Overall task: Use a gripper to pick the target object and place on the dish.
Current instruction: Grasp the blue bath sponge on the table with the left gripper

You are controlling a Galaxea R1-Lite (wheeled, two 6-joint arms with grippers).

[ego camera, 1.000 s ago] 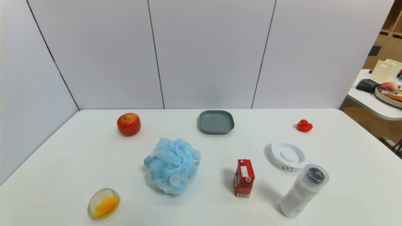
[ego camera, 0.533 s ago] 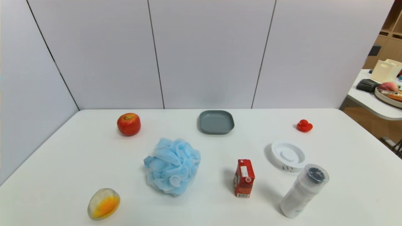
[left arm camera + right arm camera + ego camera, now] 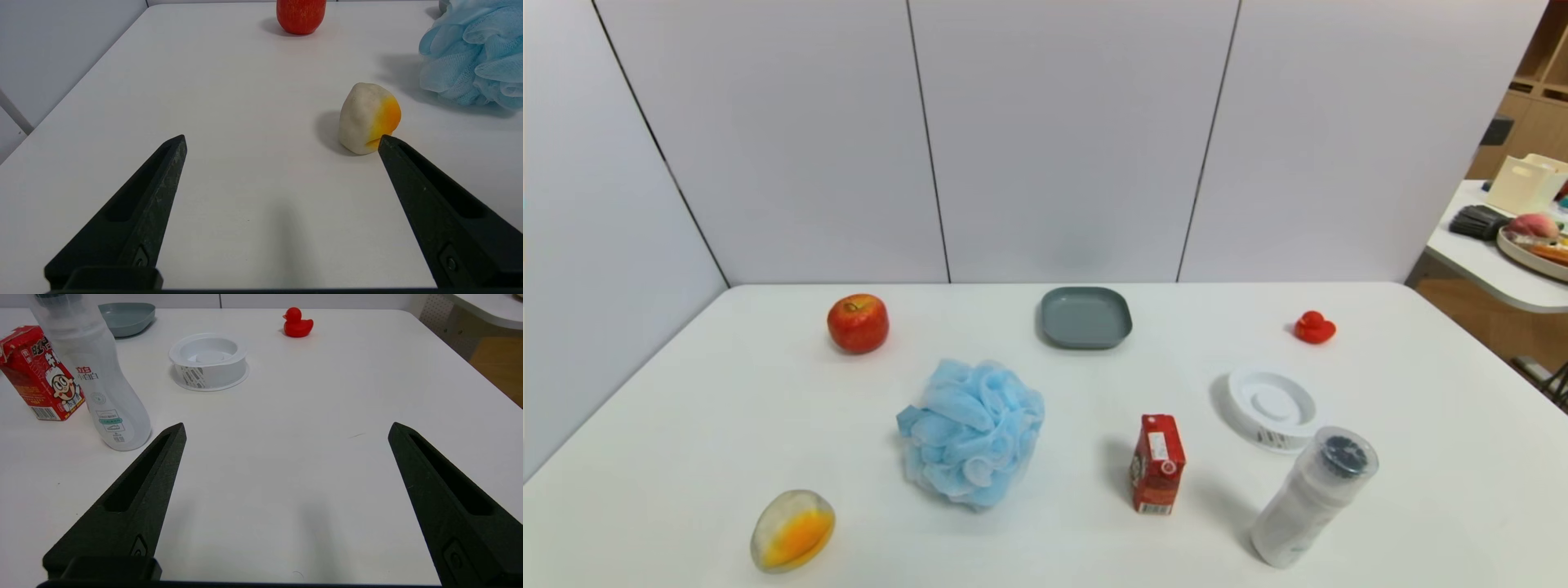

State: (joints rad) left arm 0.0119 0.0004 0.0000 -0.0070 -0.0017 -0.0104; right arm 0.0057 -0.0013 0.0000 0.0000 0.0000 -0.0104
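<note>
Step in hand, by judgement: the opening reach for the blue bath pouf (image 3: 971,433), nothing yet grasped. Best done with the left claw (image 3: 282,141), since the pouf sits ahead of it and off toward the robot's centre, nearer than to the right claw (image 3: 286,430). Worth coming down over the top of the ruffles and closing deep into the mesh, not pinching a loose outer fold, which would likely slip or stretch. Worth skirting the white-and-orange egg-shaped piece (image 3: 369,118), which lies close ahead of the left claw, just beside its inner finger, between claw and pouf. Then a lift clear of the bench (image 3: 727,408) and a carry onward to the grey-blue dish (image 3: 1085,317), well beyond the pouf toward the back wall, bare at present.

Pose: both claws held low and level above the near edge of the bench, pointing forward, fingers spread wide apart, nothing between them. Ahead of the right claw: clear bottle (image 3: 96,371), red milk carton (image 3: 39,373), white ringed disc (image 3: 209,361), red duck (image 3: 297,323). Red apple (image 3: 301,15) far ahead of the left claw.
</note>
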